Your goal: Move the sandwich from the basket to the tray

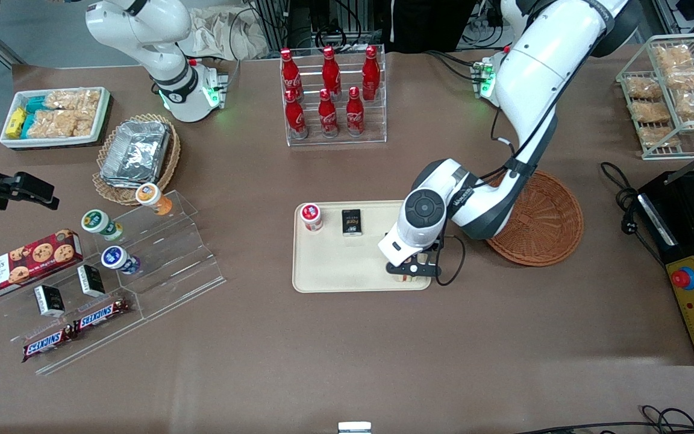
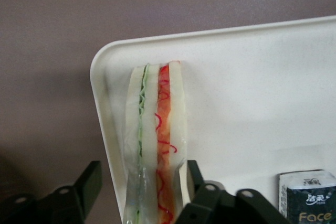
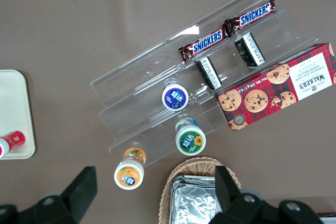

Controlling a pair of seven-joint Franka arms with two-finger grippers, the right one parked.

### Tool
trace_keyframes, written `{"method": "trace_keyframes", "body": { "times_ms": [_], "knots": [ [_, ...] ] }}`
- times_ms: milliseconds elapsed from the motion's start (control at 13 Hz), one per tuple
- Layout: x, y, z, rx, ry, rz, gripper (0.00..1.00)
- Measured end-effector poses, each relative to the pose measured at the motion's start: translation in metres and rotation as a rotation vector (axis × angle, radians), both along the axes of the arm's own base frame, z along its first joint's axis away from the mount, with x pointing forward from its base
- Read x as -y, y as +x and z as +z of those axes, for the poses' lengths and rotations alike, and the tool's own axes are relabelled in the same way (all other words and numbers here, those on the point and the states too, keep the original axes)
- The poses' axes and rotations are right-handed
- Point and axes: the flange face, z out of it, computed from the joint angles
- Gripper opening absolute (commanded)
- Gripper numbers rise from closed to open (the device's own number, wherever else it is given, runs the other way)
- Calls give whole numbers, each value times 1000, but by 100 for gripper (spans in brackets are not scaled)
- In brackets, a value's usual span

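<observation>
Front view first. The flat cream-beige rectangular tray (image 1: 335, 265) is the landmark here. The left arm's black two-finger gripper (image 1: 412, 272) sits low over the tray corner that is nearest the front camera and toward the round reddish-brown woven wicker basket (image 1: 543, 220). Just a sliver of the pale triangular sandwich wedge (image 1: 408, 278) peeks out under it, right on that corner of the tray. The basket looks bare from here, lying just beside the tray toward the working arm's end of the table. Also on the tray, farther from the camera than the gripper: a small red-lidded round tub (image 1: 311, 216) and a little black tissue pack (image 1: 352, 221).

Wrist view is where it gets clear. The sandwich (image 2: 156, 145) lies on the tray (image 2: 252, 98) tucked into its rounded corner, close along the rim. Its long axis runs straight out away from the gripper (image 2: 140, 190), so it sits directly in line between the fingers. Those fingers look spread, one finger (image 2: 86, 184) clearly apart from the bread, the other right beside the far crust; I'd say it isn't squeezing anything. You can see white bread slices with a green frilly layer and a red-orange layer between them, under a glossy clear wrap.

Right wrist view: none of this shows apart from a bit of tray with the small red tub on it.

My read: sandwich is down, so a straight lift off should clear it.
</observation>
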Motion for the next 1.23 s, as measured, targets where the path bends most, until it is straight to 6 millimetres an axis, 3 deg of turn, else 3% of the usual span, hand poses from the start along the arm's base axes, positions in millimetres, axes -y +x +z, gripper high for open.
{"method": "trace_keyframes", "body": {
  "times_ms": [154, 231, 462, 615, 846, 1231],
  "knots": [
    [0, 8, 14, 26, -10, 51, 100],
    [-1, 14, 30, 52, -20, 70, 100],
    [-34, 37, 116, 125, -39, 155, 100],
    [-79, 45, 182, 161, -36, 222, 100],
    [-147, 40, 263, 164, -45, 240, 100],
    [-300, 2, 370, 126, -41, 50, 100]
  ]
}}
